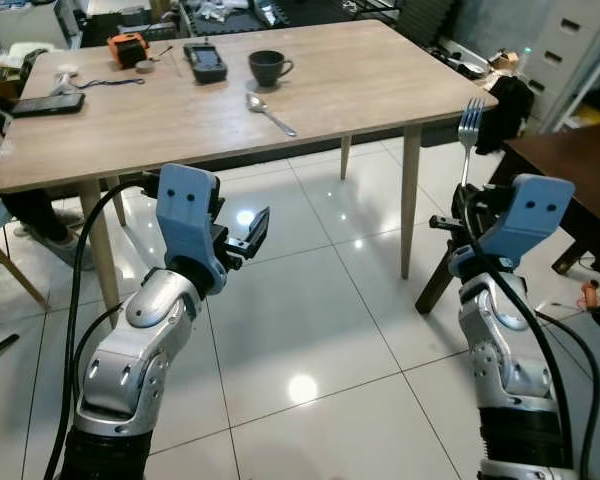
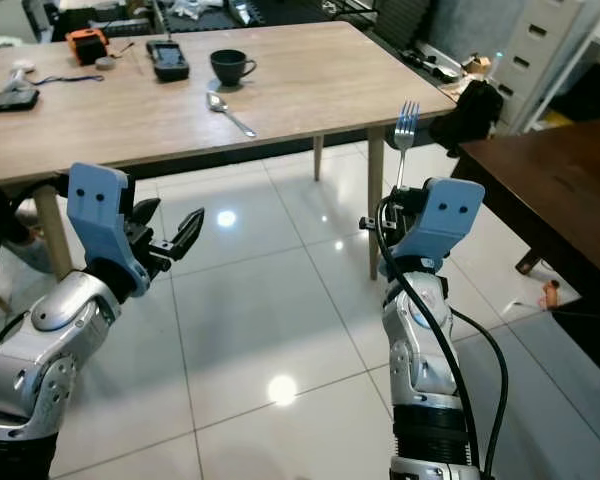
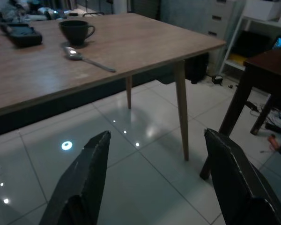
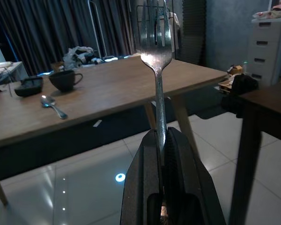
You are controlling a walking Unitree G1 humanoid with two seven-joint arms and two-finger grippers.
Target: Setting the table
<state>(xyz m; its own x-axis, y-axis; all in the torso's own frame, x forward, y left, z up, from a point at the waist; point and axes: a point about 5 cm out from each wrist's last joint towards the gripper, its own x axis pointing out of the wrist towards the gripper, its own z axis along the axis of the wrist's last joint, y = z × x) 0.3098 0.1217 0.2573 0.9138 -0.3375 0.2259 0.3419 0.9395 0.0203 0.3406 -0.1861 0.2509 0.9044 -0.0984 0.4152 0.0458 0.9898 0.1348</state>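
One fork (image 1: 469,128) stands upright, pinched in the right gripper (image 4: 162,140); the left gripper (image 3: 154,183) is spread and empty. Best to carry it level to the table (image 1: 360,90) and lay it near the spoon (image 1: 270,113) and cup (image 1: 269,67).

Light wooden desk (image 1: 360,75) stands on slim legs over glossy white tile floor (image 1: 310,330); on it a dark cup (image 1: 269,67), a spoon (image 1: 271,114) just in front, a black device (image 1: 205,61), an orange gadget (image 1: 129,48) at the far edge
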